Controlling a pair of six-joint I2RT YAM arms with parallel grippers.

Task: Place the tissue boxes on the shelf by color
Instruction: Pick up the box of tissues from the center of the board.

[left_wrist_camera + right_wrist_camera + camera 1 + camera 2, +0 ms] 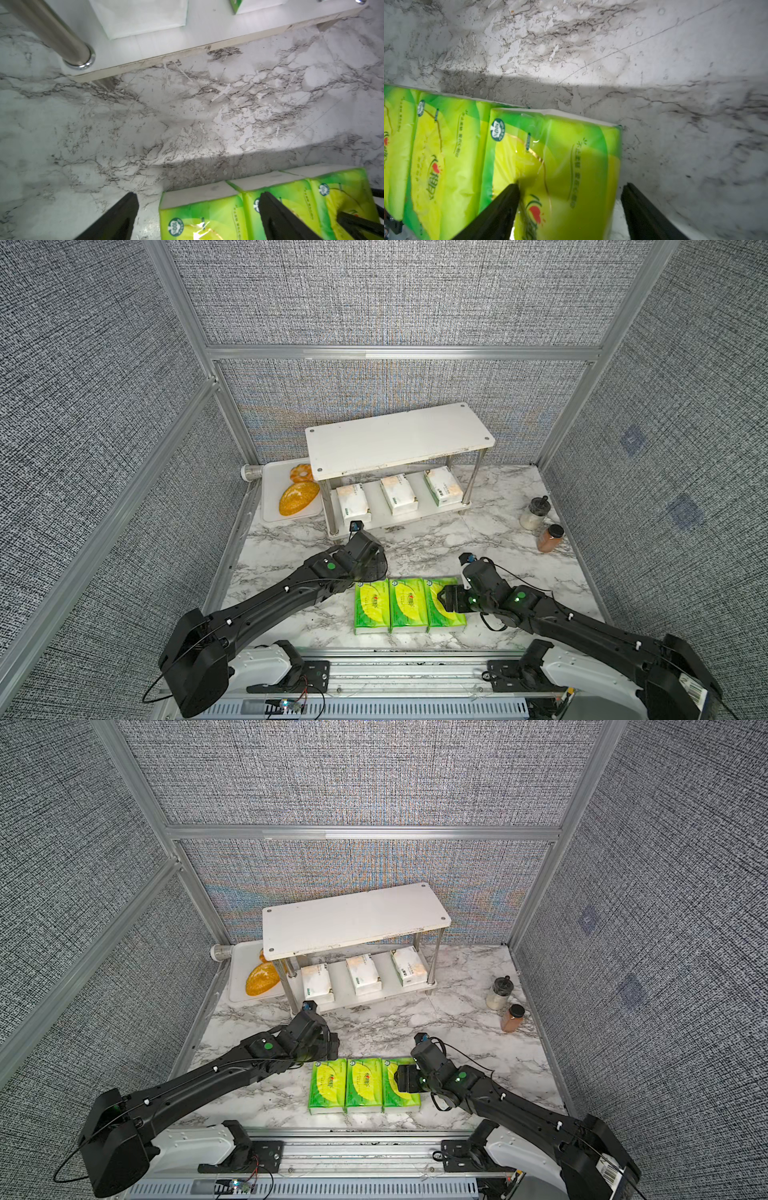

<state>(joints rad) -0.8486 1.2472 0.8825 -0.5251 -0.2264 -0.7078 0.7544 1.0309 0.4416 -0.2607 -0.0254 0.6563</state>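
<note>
Nearest the lens on my right wrist is the right-end green pack (560,145), lying flat near the front edge of the worktop (415,547), last in a row of three. Its long axis runs straight away from me toward the shelf (399,439). One long side touches the middle green pack (407,605), which in turn touches the left-end green pack (371,605).

My right hand (571,185) sits directly over the pack, reaching in from the outer side, so the pack is under the hand rather than ahead of it. The jaws are partly drawn in across the short width. One finger (504,203) dents the wrapper on the top face, and the other stands just beside the free outer long side. Whether that is a firm clamp yet, I cannot tell. My right arm is plainly the nearer one for this pack.

My left hand (197,194) hovers wide and empty over the far end of the left-end green pack.

Beyond the row, past a bare stretch of worktop, the shelf stands with its length across my reach. Three white packs (398,493) sit spaced apart on its lower board, and the top board is bare. I judge the green ones belong up there, so the carry runs forward and up along the pack's own long axis.
</note>
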